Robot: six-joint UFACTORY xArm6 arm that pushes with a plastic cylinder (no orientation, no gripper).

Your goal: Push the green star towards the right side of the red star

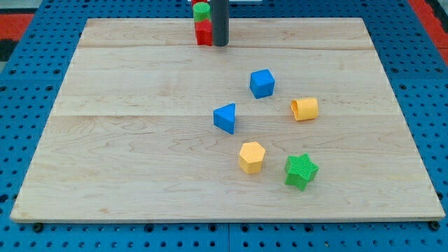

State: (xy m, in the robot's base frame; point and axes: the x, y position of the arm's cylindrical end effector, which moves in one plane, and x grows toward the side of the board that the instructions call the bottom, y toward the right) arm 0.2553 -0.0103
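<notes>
Up at the board's [140, 70] far edge, the arm's rod, which has no fingers to open or close, sets its tip [220, 45] just right of a red block [203, 33], a green block [201, 10] behind. Toward the near right corner sits the green star [301, 171], beside a yellow hexagon [252, 157].

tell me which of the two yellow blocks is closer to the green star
The yellow hexagonal block, just to the view's left of the green star. The other yellow block sits farther up the board.
</notes>
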